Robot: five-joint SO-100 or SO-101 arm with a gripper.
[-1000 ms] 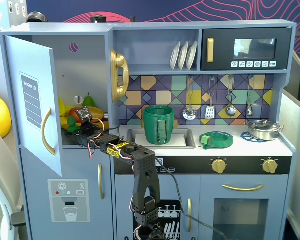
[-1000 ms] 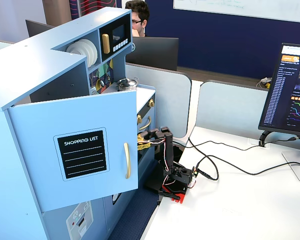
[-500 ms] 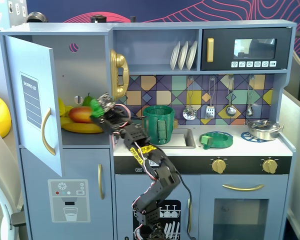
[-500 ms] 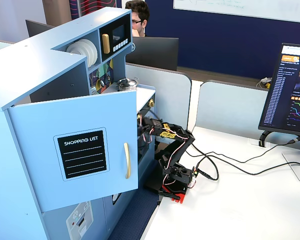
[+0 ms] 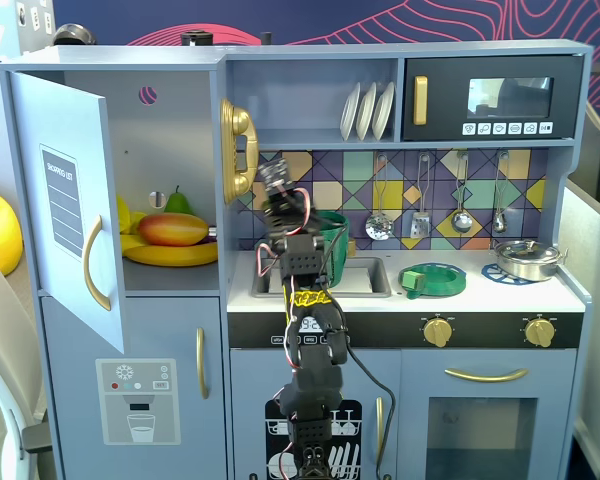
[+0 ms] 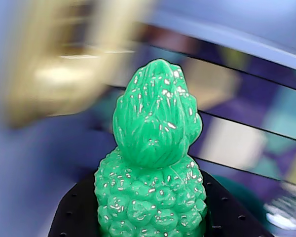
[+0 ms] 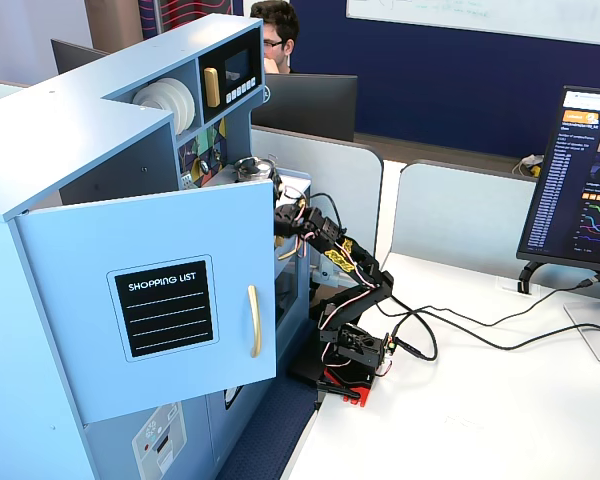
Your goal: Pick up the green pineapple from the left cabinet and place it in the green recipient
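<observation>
In the wrist view the green pineapple [image 6: 155, 148], bumpy with a leafy crown, stands upright between my gripper's [image 6: 151, 223] black jaws, which are shut on it. In a fixed view my gripper [image 5: 274, 184] is raised in front of the tiled backsplash, just left of and above the green recipient [image 5: 338, 238], a tall dark-green pot by the sink that my arm partly hides. The left cabinet [image 5: 170, 130] stands with its door [image 5: 66, 205] swung open. In the other fixed view that door [image 7: 150, 300] hides the gripper's tip.
A mango [image 5: 175, 229], bananas [image 5: 170, 256] and a pear [image 5: 178, 203] lie in the cabinet. A gold telephone [image 5: 238, 150] hangs close to the left of the gripper. A flat green dish [image 5: 435, 279] and a silver pan [image 5: 528, 258] sit on the counter to the right.
My gripper has carried the pineapple up out of the left cabinet and swung right, past the gold telephone, to just beside the green pot.
</observation>
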